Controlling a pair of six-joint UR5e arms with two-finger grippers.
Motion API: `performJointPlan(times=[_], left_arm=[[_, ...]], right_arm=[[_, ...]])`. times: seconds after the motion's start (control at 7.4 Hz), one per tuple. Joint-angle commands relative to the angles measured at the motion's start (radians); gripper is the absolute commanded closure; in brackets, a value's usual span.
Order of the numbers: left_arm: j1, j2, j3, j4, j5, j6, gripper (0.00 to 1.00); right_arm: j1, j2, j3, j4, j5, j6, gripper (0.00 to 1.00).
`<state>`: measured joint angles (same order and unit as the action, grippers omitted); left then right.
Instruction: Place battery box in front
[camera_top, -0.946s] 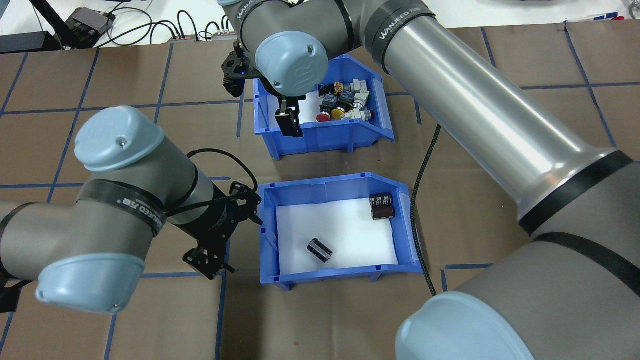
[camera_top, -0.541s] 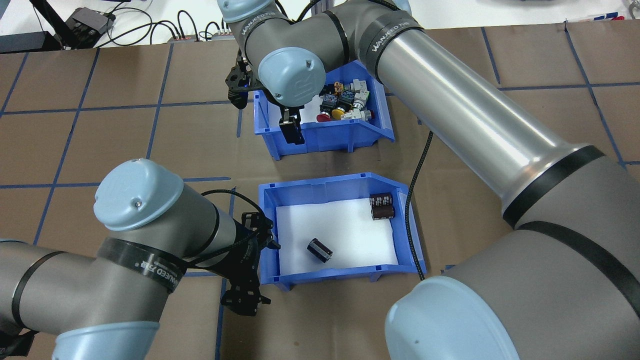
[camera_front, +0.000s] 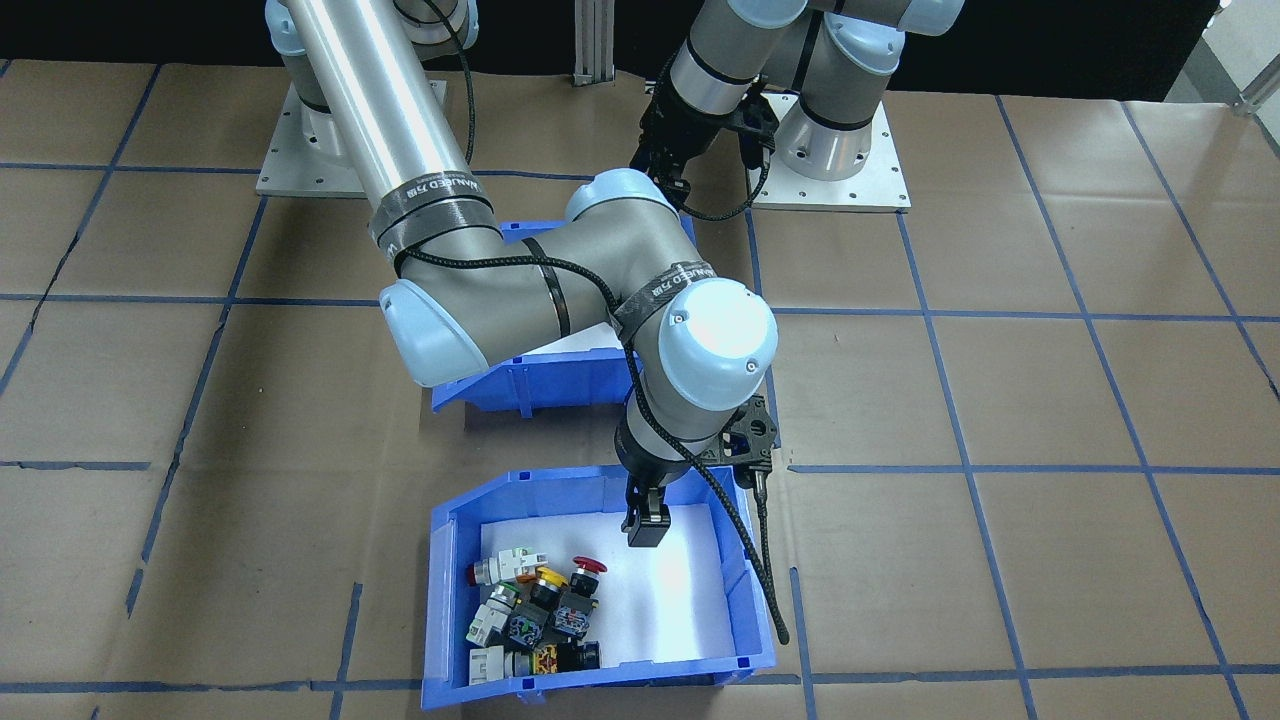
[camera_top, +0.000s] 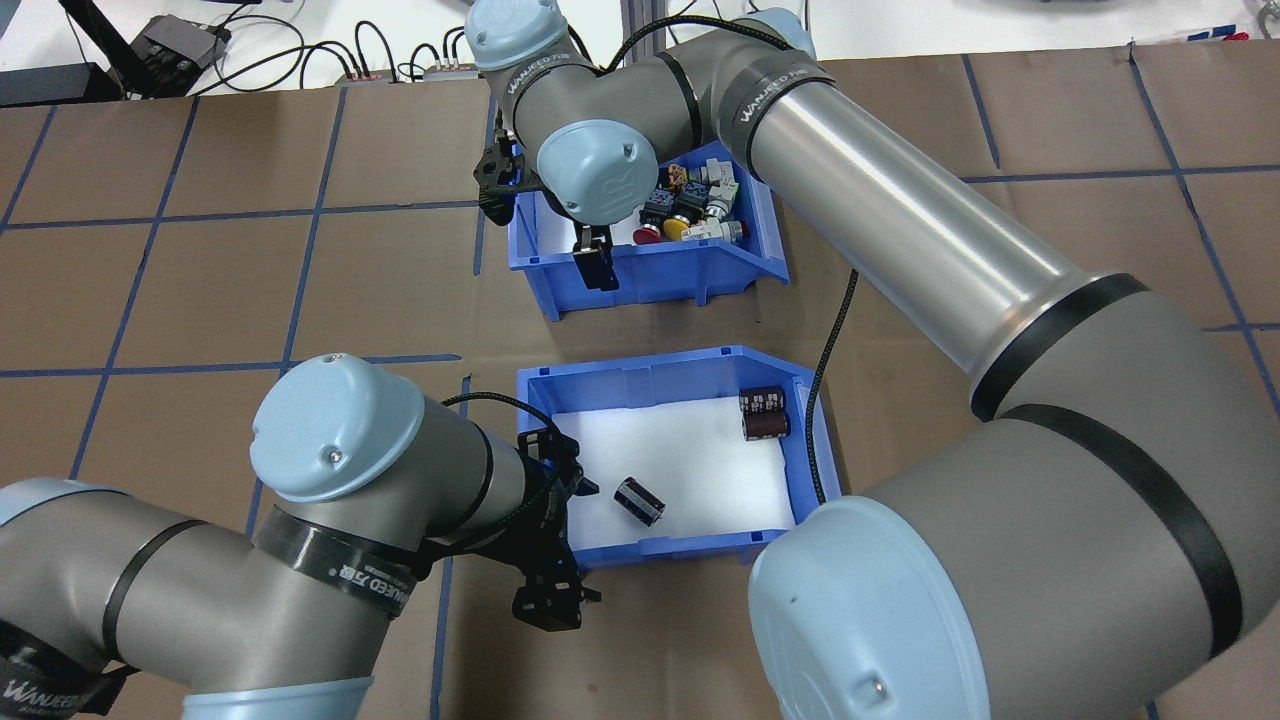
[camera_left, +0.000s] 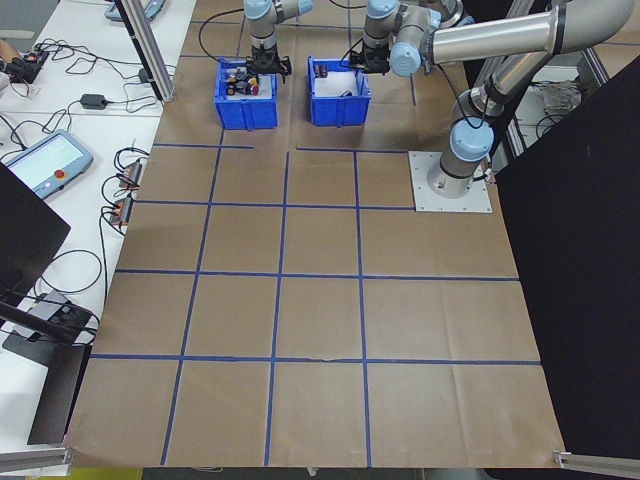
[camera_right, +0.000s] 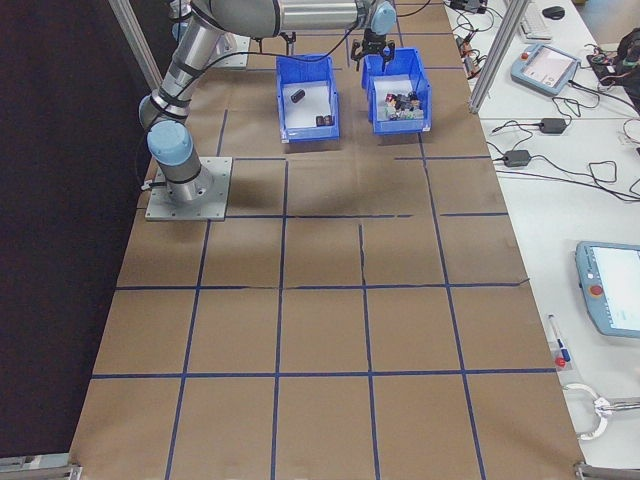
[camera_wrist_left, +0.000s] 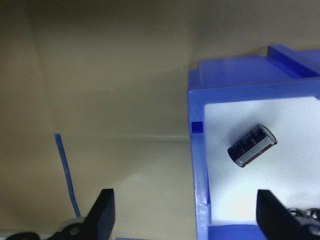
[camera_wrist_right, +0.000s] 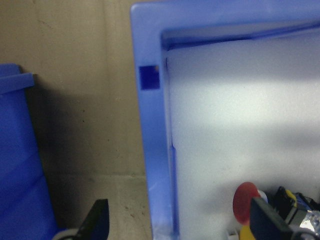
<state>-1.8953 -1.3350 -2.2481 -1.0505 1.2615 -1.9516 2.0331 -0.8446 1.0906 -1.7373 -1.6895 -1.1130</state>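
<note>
The battery box (camera_top: 660, 368) is the blue bin nearer my base, with a white liner and dark cells (camera_top: 640, 500) inside. My left gripper (camera_top: 560, 500) hangs open at its left wall. In the left wrist view the gripper (camera_wrist_left: 187, 217) straddles that wall (camera_wrist_left: 200, 170), one finger outside and one over the liner near a cell (camera_wrist_left: 251, 145). My right gripper (camera_top: 598, 265) is open at the near left corner of the other blue bin (camera_top: 690, 278), which holds colourful switches. In the right wrist view the right gripper (camera_wrist_right: 182, 222) straddles that bin's wall (camera_wrist_right: 150, 150).
The right arm's black cable (camera_top: 830, 340) drops along the battery box's right side. From the front, the right arm's elbow hides most of the battery box (camera_front: 540, 385), and the switch bin (camera_front: 440, 600) lies toward the table's operator side. Brown taped table (camera_top: 200, 290) surrounds both bins.
My left arm has swung right, bringing its gripper from the bare table onto the battery box's left wall. The right gripper has lowered over the switch bin's near wall.
</note>
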Motion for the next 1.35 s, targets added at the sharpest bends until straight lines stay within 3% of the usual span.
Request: performJointPlan(times=[0.0,0.14,0.41,0.54,0.68,0.81,0.95,1.22], left_arm=[[-0.100,-0.142,-0.008,0.251,0.048,-0.128,0.01],[-0.135,-0.177,-0.028,0.314,0.082,-0.147,0.01],[-0.146,-0.181,-0.070,0.340,0.085,-0.138,0.01],[-0.146,-0.188,-0.070,0.339,0.087,-0.139,0.01],[-0.146,-0.193,-0.071,0.339,0.094,-0.142,0.10],[-0.146,-0.193,-0.067,0.342,0.133,-0.145,0.33],[-0.146,-0.193,-0.067,0.342,0.145,-0.150,0.57],[-0.146,-0.193,-0.064,0.372,0.145,-0.155,0.94]], right_arm=[[-0.004,0.009,0.003,-0.004,-0.002,0.002,0.04],[-0.005,0.003,0.005,-0.001,-0.007,0.005,0.17],[-0.004,-0.004,0.005,0.012,-0.016,0.007,0.74],[-0.004,-0.005,0.002,0.012,-0.016,0.007,0.95],[-0.005,-0.005,-0.008,0.010,-0.018,0.002,0.99],[-0.004,-0.013,-0.009,0.010,-0.019,0.001,1.00],[-0.008,-0.025,-0.011,0.010,-0.021,-0.001,1.00],[-0.037,-0.080,-0.009,0.012,-0.056,-0.005,1.00]])
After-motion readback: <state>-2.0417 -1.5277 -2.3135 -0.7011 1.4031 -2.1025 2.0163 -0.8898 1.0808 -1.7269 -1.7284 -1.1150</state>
